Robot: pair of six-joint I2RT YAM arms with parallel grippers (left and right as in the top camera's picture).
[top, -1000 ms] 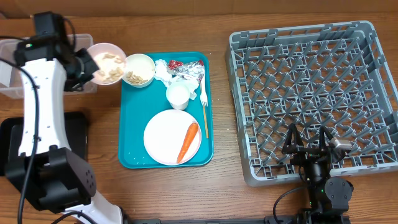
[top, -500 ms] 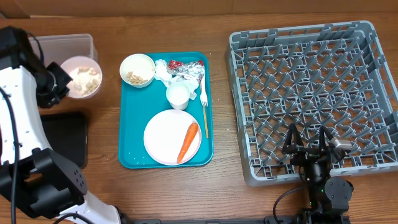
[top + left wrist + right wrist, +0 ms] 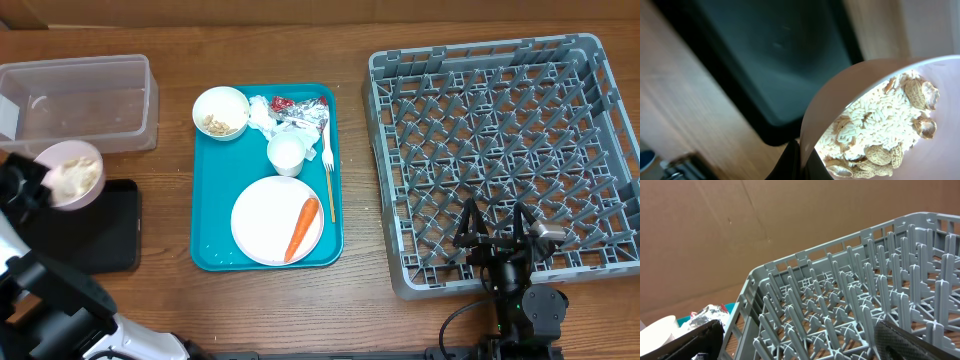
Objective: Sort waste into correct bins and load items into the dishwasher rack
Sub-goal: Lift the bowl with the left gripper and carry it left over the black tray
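Nearest to us on the right, the right gripper waits above the near edge of the dishwasher rack. Its fingers are spread wide and hold nothing. I think it waits there so it is ready when dishes come.

On the near left lies the black tray, one of the bins. Just above its far edge hangs a small bowl. The left gripper has its fingers pressed together on the bowl's rim, one inside and one outside, so the bowl cannot slip. The bowl is full of beige food bits that look like rice and nut shells. It is held over the tray, I think, so the bits can be tipped in there.

In the middle is the teal tray. On its near part sits the round plate with the carrot lying on it. A bit farther are the cup and, just right of it, the fork. At the far end are a second bowl with a few bits in it, the crumpled napkins and the foil wrapper. None of these are sorted yet.

Far on the left stands the clear tub, the other bin. The rack on the right has no dishes in it, so most of the job is left to do
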